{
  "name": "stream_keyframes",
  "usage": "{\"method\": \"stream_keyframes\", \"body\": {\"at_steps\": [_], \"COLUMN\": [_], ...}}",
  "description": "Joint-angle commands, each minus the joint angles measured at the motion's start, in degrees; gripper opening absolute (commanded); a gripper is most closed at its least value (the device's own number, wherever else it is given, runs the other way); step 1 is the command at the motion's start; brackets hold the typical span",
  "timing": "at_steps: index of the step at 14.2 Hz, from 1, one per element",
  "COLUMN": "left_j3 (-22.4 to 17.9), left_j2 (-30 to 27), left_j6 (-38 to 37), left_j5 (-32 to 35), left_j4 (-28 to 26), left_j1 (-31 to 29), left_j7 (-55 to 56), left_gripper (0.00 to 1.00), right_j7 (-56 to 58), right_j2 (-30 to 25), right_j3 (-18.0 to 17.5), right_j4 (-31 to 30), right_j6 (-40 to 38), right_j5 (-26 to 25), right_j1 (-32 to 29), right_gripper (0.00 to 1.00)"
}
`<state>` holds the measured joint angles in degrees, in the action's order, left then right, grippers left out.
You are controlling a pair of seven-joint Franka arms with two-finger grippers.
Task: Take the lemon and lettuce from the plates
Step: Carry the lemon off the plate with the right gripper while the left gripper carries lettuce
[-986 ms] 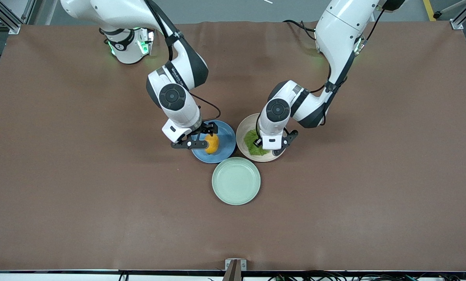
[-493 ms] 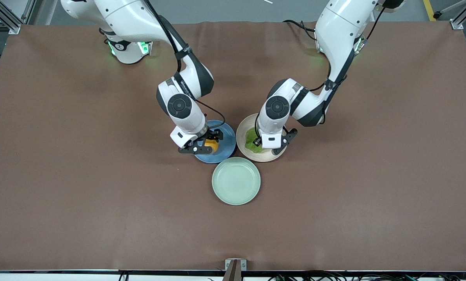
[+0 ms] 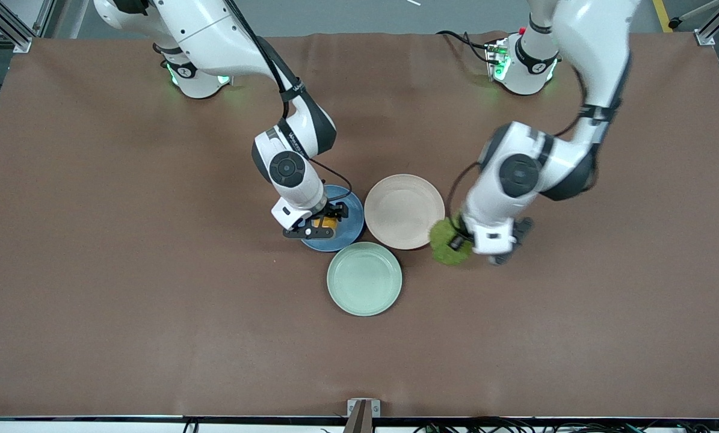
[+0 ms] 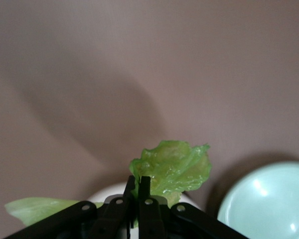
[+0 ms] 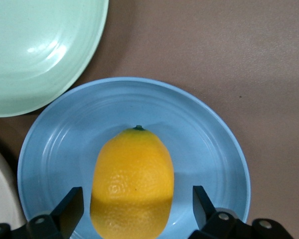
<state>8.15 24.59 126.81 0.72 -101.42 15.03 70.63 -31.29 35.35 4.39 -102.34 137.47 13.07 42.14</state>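
Close open right end effector (image 5: 133, 211) squarely on lemon (image 5: 132, 182); left end effector (image 4: 138, 191) (pinching lettuce (image 4: 172, 167)) carries clear of beige plate (image 3: 404, 211).

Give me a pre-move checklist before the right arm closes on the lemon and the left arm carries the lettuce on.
1. Right tool open, a finger on each side of the lemon: ok.
2. Lemon resting on the blue plate, not yet lifted: ok.
3. Left tool shut on the lettuce: ok.
4. Lettuce off the beige-pink plate, up over the table: ok.
5. Mint-green plate untouched: ok.
6. Firmness of the grip on the lettuce: cannot tell.
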Motion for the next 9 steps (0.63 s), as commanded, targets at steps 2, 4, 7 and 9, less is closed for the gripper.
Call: {"method": "stream_keyframes", "body": {"at_steps": [2,4,7,9], "left_j3": [0.7,0.3,0.3,0.3], "left_j2": [1.2,3.7,5.6,6.2], "left_j6": [-1.6,-1.0,-0.1,-0.1], "left_j5": [0.0,0.5,2.3,2.4], "left_j4": [-0.4,-0.2,-0.1,-0.4], "left_j1": [-6.9,-8.2,-11.4,-13.4], "left_j7": [-7.4,-7.6,-8.9,-9.8], "left_gripper": [0.01,0.00,0.00,0.01], "right_j7": [-0.4,-0.4,-0.3,0.3], "right_j2": [0.4,0.4,-0.6,-6.1], "right_j3": [0.4,0.4,0.4,0.7], "right_j4": [0.3,0.4,0.4,0.2], "right_j6": [0.3,0.4,-0.4,-6.0], "right_j5": [1.4,1.3,1.3,1.2], "right_j1": [0.4,0.5,0.3,-0.4], "right_gripper": [0.39,0.25,0.16,0.16]}}
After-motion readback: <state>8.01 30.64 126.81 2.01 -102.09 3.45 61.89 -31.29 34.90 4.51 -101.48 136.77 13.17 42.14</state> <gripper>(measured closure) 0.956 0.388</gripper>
